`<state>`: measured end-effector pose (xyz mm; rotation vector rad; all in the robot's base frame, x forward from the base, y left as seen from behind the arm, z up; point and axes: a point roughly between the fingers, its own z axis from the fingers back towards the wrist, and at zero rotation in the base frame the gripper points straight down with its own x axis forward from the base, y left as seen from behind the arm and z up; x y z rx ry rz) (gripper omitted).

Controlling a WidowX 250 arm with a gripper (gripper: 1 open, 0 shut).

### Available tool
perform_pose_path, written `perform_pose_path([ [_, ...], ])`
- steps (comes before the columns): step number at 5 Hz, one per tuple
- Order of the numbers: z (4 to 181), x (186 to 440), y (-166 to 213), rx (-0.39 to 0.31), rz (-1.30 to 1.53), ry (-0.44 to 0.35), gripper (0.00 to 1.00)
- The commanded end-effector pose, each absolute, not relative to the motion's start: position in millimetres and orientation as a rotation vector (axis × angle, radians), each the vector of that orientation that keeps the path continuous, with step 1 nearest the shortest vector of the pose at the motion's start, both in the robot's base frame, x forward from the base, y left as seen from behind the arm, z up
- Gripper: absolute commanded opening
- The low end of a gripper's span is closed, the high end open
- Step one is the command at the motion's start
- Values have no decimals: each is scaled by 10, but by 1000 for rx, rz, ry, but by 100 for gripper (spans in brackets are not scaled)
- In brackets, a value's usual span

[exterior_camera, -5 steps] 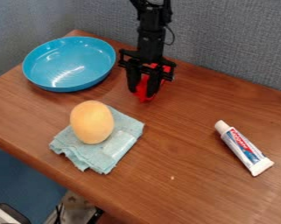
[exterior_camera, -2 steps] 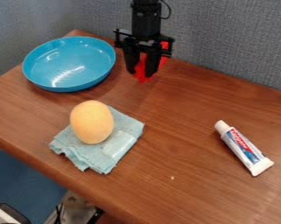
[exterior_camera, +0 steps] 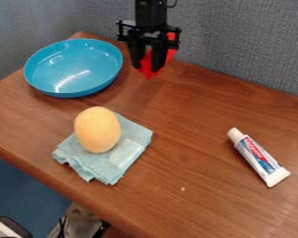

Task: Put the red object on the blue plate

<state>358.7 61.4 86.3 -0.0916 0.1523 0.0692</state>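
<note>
Claw: pinching the red block
Plate: carry the block over its middle, lower gently, then release

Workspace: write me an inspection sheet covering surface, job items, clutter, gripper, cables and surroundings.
Surface: brown wooden table
Job's things: light-blue plate at the table's far left; red block at the gripper, partly hidden
Clutter: toothpaste tube on the right; egg-shaped object on a pale teal cloth
Gripper: black gripper, shut on the red block, beside the plate
Cables: thin black cable by the arm
Surroundings: gray fabric-like panels behind
</note>
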Motion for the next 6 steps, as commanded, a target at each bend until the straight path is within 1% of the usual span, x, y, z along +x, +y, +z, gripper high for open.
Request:
perform_pose_path([
  [1, 1257, 3670, 709, -76, 74, 26, 0],
  [3, 1181, 3702, 740, -66, 50, 28, 0],
  [6, 1000, 3743, 784, -50, 26, 39, 0],
])
